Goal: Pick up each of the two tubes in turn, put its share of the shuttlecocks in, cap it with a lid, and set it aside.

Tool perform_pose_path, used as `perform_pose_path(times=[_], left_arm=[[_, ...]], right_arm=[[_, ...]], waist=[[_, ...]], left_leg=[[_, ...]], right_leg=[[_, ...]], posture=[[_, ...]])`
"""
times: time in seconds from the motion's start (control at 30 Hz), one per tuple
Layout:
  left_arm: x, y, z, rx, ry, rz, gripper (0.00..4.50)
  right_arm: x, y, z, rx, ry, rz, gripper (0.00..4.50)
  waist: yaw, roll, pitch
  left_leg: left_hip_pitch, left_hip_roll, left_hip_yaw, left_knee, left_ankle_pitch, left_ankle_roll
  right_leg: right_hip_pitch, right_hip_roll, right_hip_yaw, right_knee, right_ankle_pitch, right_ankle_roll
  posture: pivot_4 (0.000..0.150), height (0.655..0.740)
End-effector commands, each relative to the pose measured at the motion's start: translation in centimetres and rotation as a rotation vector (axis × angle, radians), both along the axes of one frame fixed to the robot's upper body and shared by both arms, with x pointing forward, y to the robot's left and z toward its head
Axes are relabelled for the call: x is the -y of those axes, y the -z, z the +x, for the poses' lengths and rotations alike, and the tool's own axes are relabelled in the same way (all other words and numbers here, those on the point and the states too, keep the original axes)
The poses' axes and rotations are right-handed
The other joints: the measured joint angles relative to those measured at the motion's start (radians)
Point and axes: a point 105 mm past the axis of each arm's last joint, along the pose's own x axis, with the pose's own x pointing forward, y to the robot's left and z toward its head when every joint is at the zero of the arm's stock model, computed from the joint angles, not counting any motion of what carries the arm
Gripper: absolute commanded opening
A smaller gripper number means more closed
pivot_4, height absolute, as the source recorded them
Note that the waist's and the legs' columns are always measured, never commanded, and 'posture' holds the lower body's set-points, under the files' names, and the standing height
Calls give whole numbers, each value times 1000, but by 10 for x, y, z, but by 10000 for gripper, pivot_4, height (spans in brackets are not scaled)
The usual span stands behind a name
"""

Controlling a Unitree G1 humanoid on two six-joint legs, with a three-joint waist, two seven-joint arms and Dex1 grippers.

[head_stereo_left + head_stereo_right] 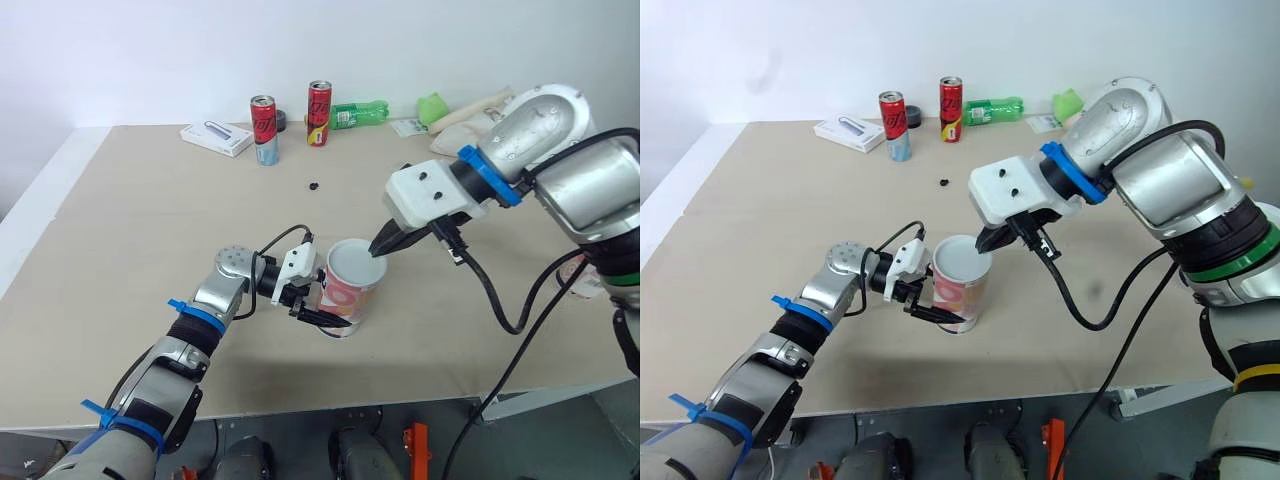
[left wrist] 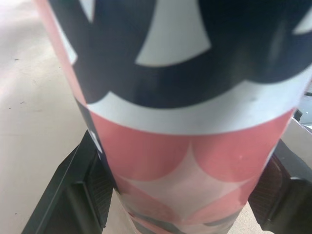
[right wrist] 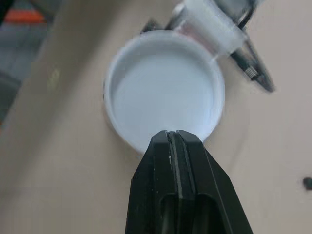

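Your tube [image 1: 350, 300] stands upright on the desk [image 1: 150, 220], just 6 o'clock of centre, gripped low by the left pincer [image 1: 325, 318]. The right pincer [image 1: 380, 248], closed, touches the lid [image 1: 355, 264] at its 2 o'clock rim. The tube is likely light, crushable cardboard: hold it low and press gently.

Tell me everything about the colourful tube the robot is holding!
The round, cardboard-looking tube with pink, white and dark blue shapes stands upright on the beige table. A round white plastic lid sits on its top. The left gripper clamps its lower part, with jaws on either side. The right gripper, jaws shut, touches the lid's rim.
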Motion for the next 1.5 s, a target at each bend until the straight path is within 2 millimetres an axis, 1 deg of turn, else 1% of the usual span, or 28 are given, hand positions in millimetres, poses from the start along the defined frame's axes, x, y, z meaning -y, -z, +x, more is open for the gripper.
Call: perform_pose_path(times=[0.03, 0.2, 0.37, 0.5, 0.6, 0.77, 0.87, 0.97, 1.0, 1.03, 1.1, 1.23, 1.33, 1.37, 1.4, 1.5], left_arm=[[-10, 28, -1, -66, -35, 104, 32155], [-11, 28, -1, -67, -38, 102, 32155], [-11, 28, -1, -69, -41, 102, 32155], [-10, 27, -1, -71, -39, 98, 32155], [-9, 27, -1, -71, -37, 94, 32155], [-8, 27, -2, -72, -34, 89, 32155], [-9, 27, -3, -70, -38, 89, 32155], [-10, 28, -2, -70, -42, 90, 32155], [-10, 28, -2, -70, -42, 90, 32155], [-10, 28, -2, -70, -43, 90, 32155], [-10, 28, -3, -68, -42, 90, 32155], [-9, 27, -2, -58, -43, 82, 32155], [-7, 26, -1, -45, -47, 67, 32155], [-7, 25, 0, -40, -48, 55, 32155], [-6, 24, 0, -34, -51, 42, 32155], [-4, 19, 2, -23, -61, 1, 32155]], right_arm=[[1, 0, 2, 55, -51, -93, 845], [3, 8, 3, 80, -98, -169, 845], [2, 23, -3, 82, -176, -254, 845], [-8, 33, -7, 83, -244, -299, 845], [-15, 40, -5, 87, -273, -319, 845], [-26, 48, -7, 67, -299, -309, 845], [-29, 55, -10, 2, -287, -286, 845], [-30, 58, -14, -70, -258, -252, 845], [-30, 57, -13, -75, -249, -242, 845], [-32, 54, -12, -84, -231, -220, 845], [-35, 41, -9, -95, -198, -154, 845], [-33, 6, -2, -85, -122, -18, 845], [-22, -24, -3, -81, -58, 101, 845], [-14, -33, -4, -75, -32, 142, 845], [-7, -40, -6, -73, -7, 176, 845], [10, -50, -12, -70, 59, 255, 845]], waist=[[0, 0, 0], [1, 0, 0], [1, 0, 0], [1, -1, -2], [1, -4, -5], [0, -8, -11], [0, -8, -18], [1, -8, -22], [1, -7, -23], [1, -7, -24], [2, -7, -24], [2, -6, -23], [8, -5, -22], [14, -5, -22], [18, -5, -22], [19, -5, -22]], left_leg=[[0, 0, 0, 0, 0, 0], [0, 0, 0, 1, 0, 0], [1, 0, 0, 1, 0, 0], [1, 0, 0, 1, 0, 0], [2, 1, 0, 1, 0, 0], [5, 4, 1, 1, 0, 0], [6, 6, 1, 1, 0, 0], [7, 8, 0, 0, 0, 0], [7, 9, 0, 0, 0, 0], [7, 9, 0, -1, 0, 0], [8, 10, -1, -2, 0, 0], [7, 11, 0, -2, 0, 0], [3, 11, 0, -2, 0, 0], [2, 10, 0, -2, 0, 0], [0, 10, 0, -2, 0, 0], [-1, 8, -1, -2, -2, -2]], right_leg=[[0, 0, 0, 0, 0, 0], [0, 0, 0, 0, 0, 0], [1, 0, 0, 0, 0, 0], [1, 0, 0, 0, 0, 0], [2, 0, 0, 0, 0, -1], [3, 1, -1, 0, 0, -1], [3, 1, -1, 0, -1, -3], [4, 2, -2, 0, -1, -6], [4, 3, -3, 0, 0, -10], [4, 3, -3, 0, 0, -11], [4, 4, -4, 0, -1, -13], [3, 5, -4, 0, -1, -13], [0, 7, -4, 0, 0, -13], [-1, 7, -4, 0, 0, -13], [-1, 7, -4, 0, 0, -13], [-1, 4, -6, -1, -3, -12]], posture=[[1500, 7324], [1500, 7324], [1500, 7324], [1500, 7324], [1500, 7324], [1500, 7324], [1500, 7324], [1500, 7324], [1500, 7324], [1500, 7324], [1500, 7324], [1500, 7324], [1500, 7324], [1500, 7324], [1500, 7324], [1500, 7324]])
